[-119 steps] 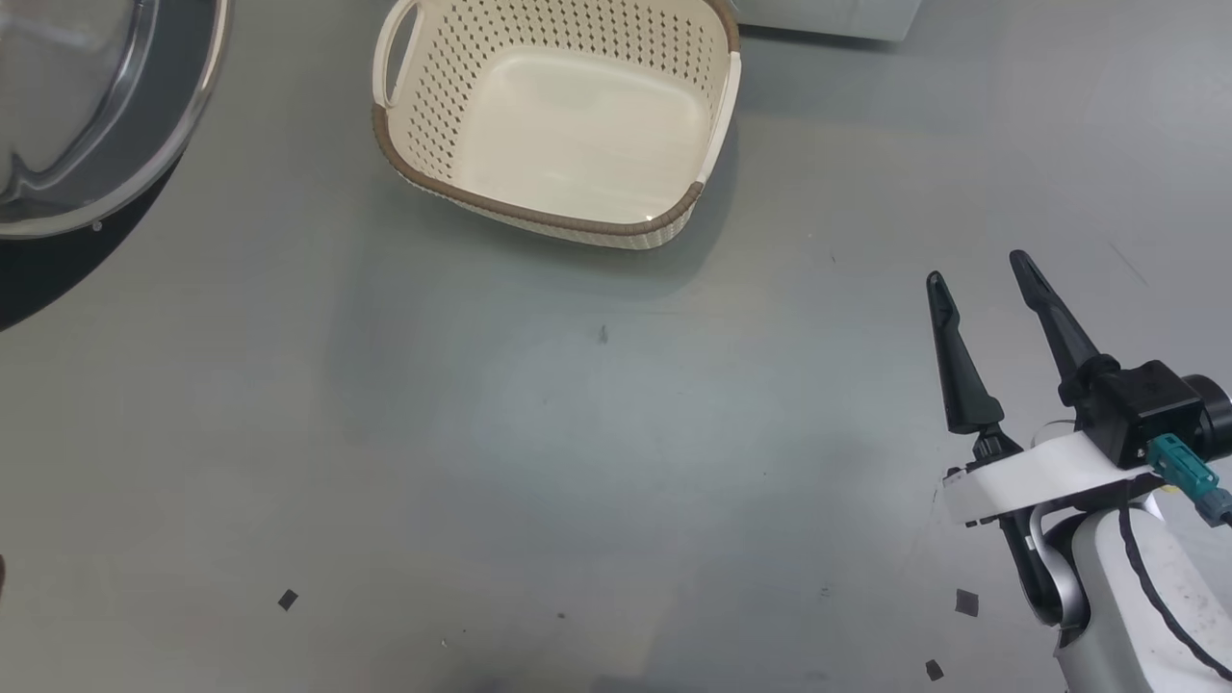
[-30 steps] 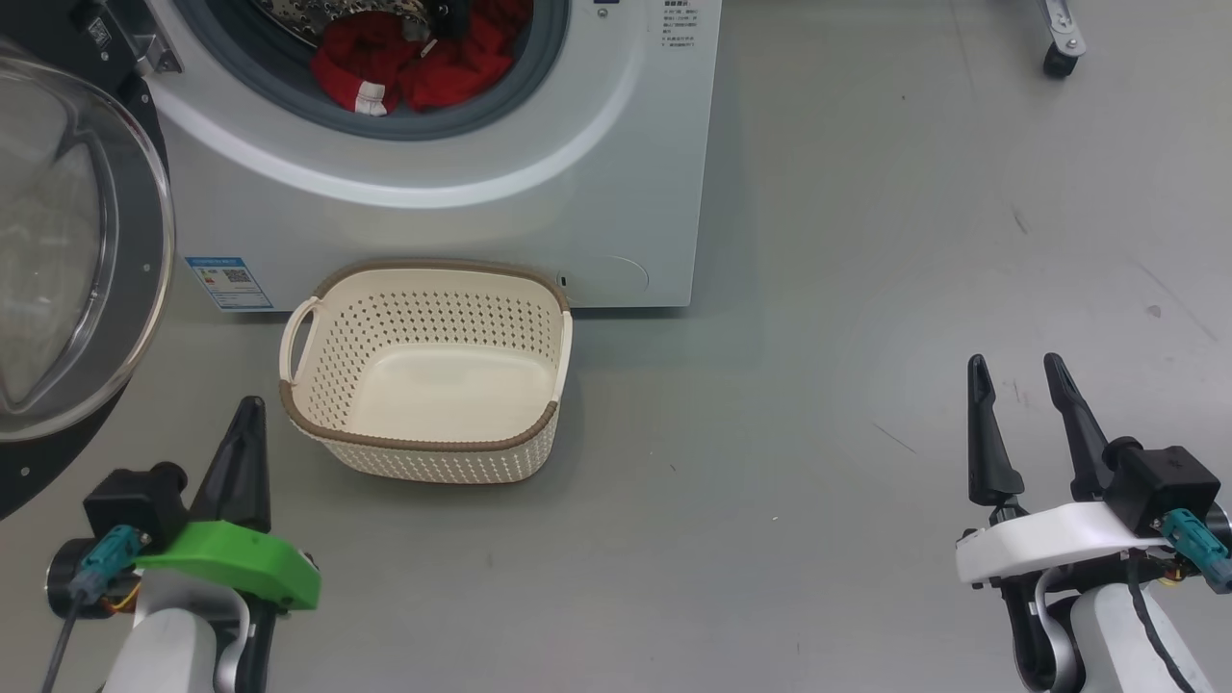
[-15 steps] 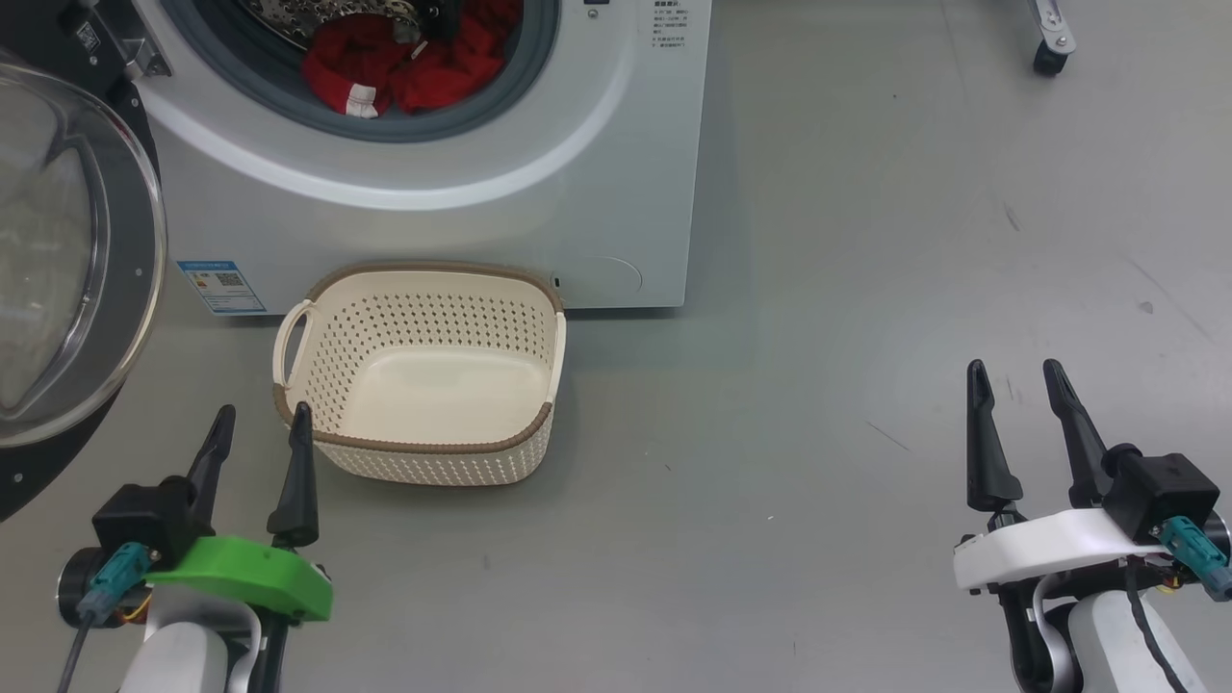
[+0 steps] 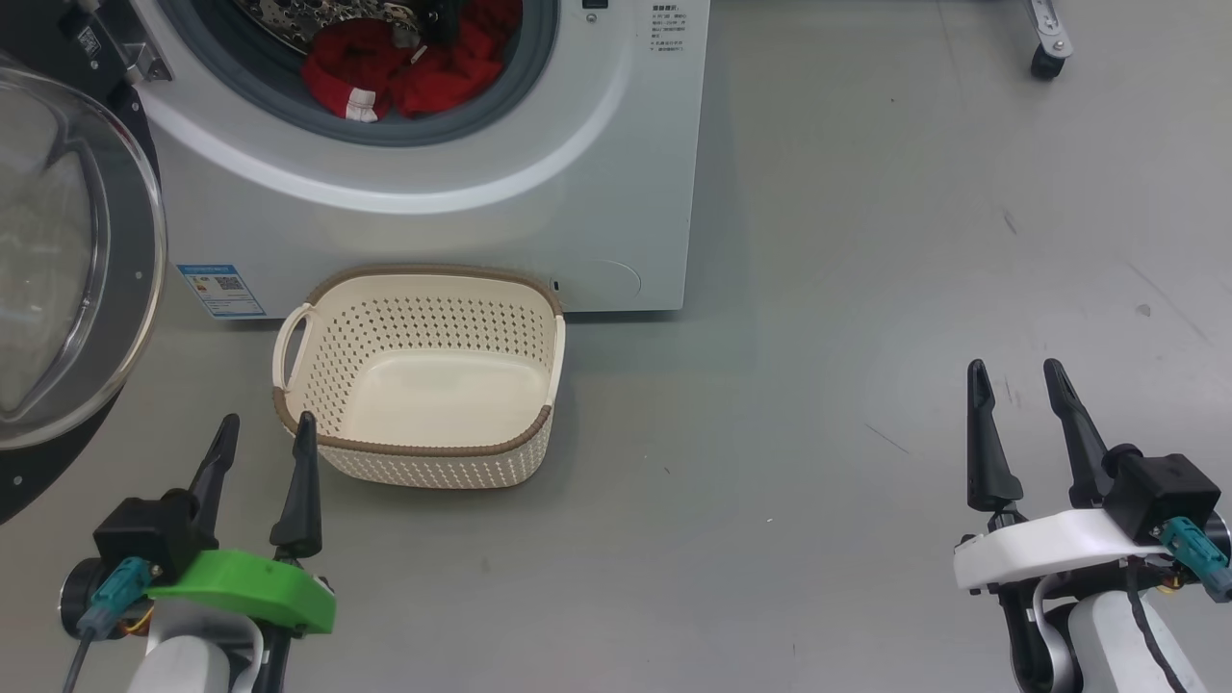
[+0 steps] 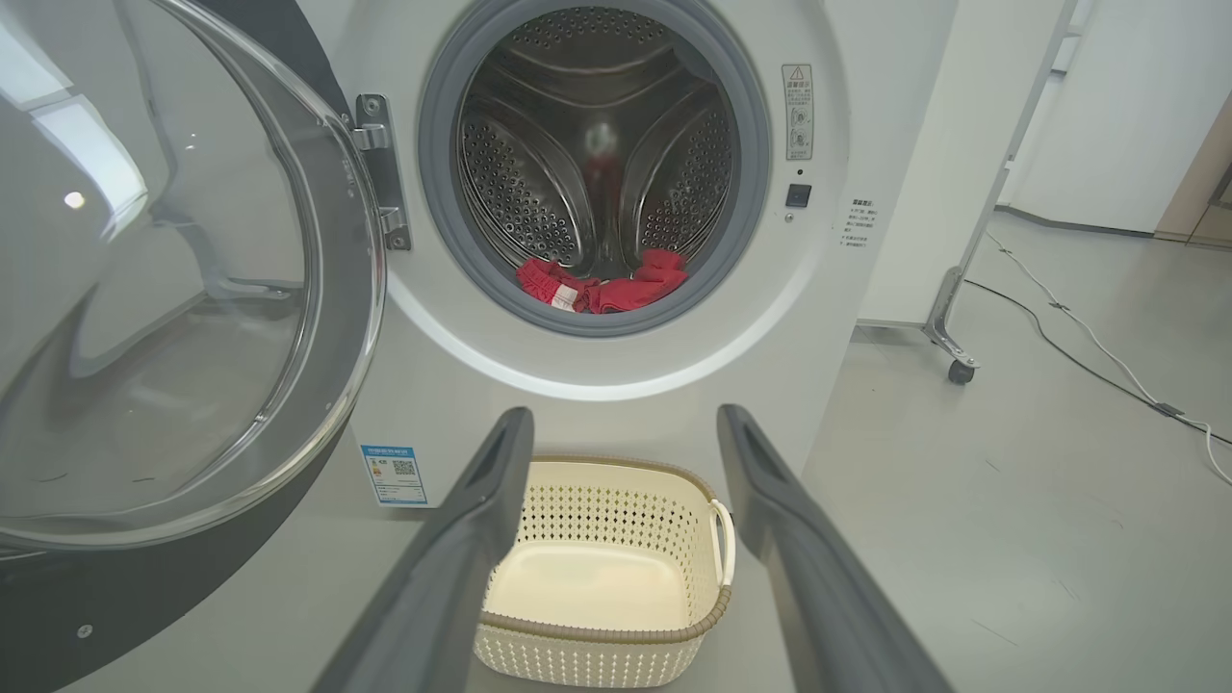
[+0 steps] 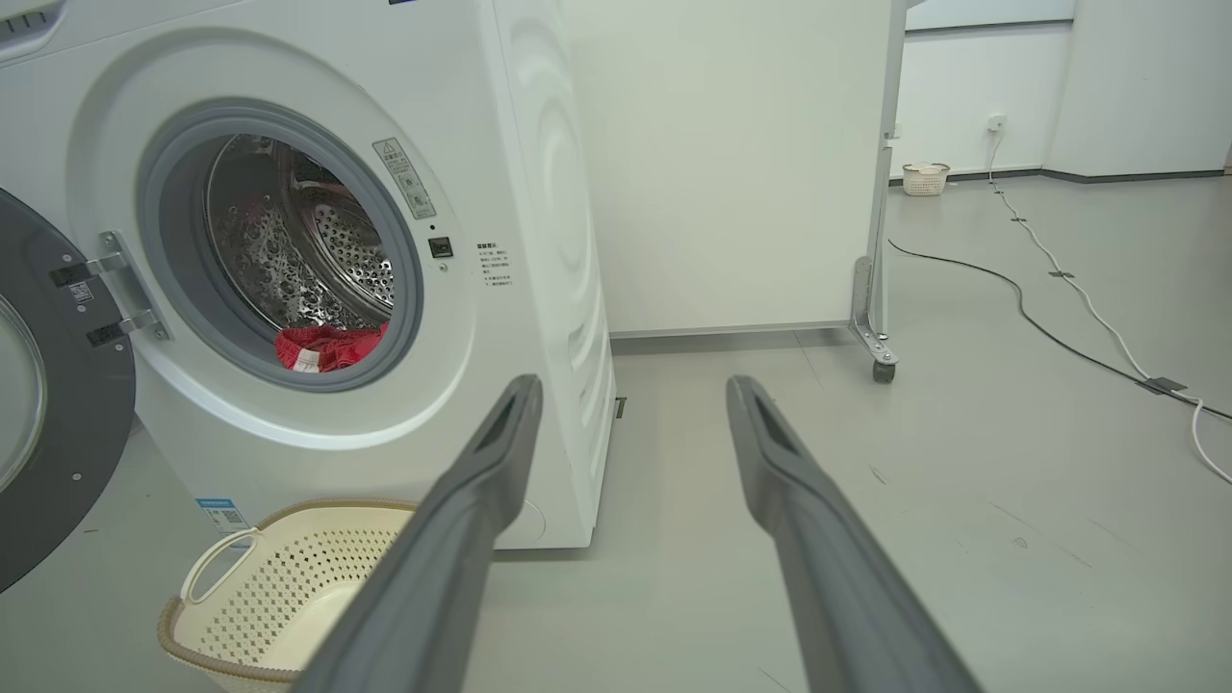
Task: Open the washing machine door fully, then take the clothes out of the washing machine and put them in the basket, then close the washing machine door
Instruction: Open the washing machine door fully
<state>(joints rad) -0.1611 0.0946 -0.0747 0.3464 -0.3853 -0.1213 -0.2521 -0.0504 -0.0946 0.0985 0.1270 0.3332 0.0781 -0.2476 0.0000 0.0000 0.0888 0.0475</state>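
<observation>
Grey floor [image 4: 818,289] carries everything here. Nearest, the left hand [image 4: 268,418] and the right hand [image 4: 1014,366] hover with fingers spread apart, holding nothing. Just beyond the left hand stands the cream basket [image 4: 414,449], empty, close against the front of the washing machine [image 4: 577,192]. The washing machine door [image 4: 58,241] hangs wide open at the left, and the red clothes [image 4: 423,82] lie low in the steel drum.
</observation>
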